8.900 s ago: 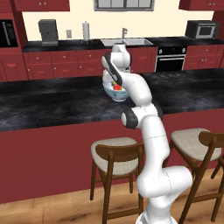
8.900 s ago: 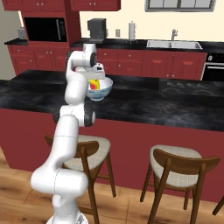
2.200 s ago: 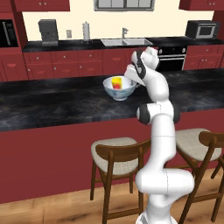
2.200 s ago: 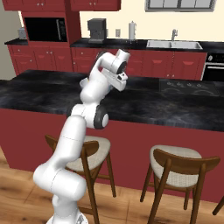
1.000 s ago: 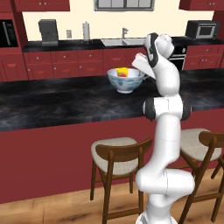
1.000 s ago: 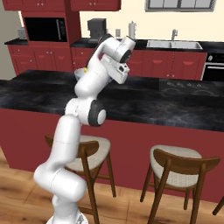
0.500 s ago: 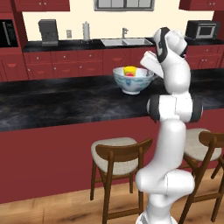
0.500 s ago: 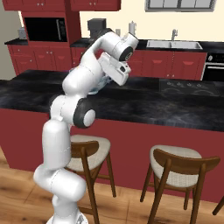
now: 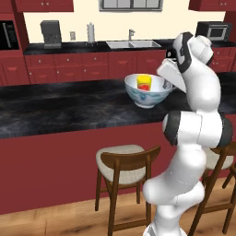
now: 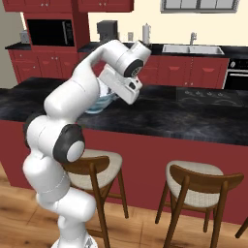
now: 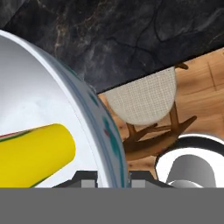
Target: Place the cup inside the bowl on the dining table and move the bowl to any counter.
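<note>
Hand view: fingers (image 11: 112, 177) pinch bowl (image 11: 57, 109) rim, cup (image 11: 35, 151) inside; stool (image 11: 146, 103) below.

Two wooden stools (image 10: 201, 191) with pale cushioned seats stand below.

Bowl (image 10: 99, 102) mostly behind the arm
</note>
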Motion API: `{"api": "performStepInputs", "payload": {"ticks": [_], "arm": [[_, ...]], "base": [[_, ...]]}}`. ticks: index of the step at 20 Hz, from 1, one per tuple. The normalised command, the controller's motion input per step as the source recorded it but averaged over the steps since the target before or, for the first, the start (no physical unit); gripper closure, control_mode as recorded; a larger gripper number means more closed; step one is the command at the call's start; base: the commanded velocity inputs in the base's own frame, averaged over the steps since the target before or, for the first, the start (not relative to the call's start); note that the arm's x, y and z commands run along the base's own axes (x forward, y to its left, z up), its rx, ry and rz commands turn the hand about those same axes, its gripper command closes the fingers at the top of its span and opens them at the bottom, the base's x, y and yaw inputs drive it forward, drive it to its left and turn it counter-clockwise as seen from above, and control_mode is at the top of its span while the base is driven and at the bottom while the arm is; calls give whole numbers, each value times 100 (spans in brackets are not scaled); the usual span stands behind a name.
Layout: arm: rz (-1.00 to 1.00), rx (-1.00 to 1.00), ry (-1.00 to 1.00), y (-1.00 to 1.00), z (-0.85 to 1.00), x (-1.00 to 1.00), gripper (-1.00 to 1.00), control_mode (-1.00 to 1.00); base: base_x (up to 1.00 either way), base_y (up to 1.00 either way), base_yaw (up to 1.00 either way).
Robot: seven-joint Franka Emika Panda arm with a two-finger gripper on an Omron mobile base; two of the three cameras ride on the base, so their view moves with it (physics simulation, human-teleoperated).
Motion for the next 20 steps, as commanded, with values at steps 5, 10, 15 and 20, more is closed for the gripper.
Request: {"api": "performStepInputs", "payload": {"ticks": [5,10,15,20], "arm": [[1,0,-3,0,13,-93,100,-100],[0,0,0,0,8,-94,100,-100],[0,0,0,0,4,-84,100,-100],[0,0,0,0,0,-48,100,-100]], "base": [[0,0,0],[0,0,0],[0,0,0],[0,0,0]]}}
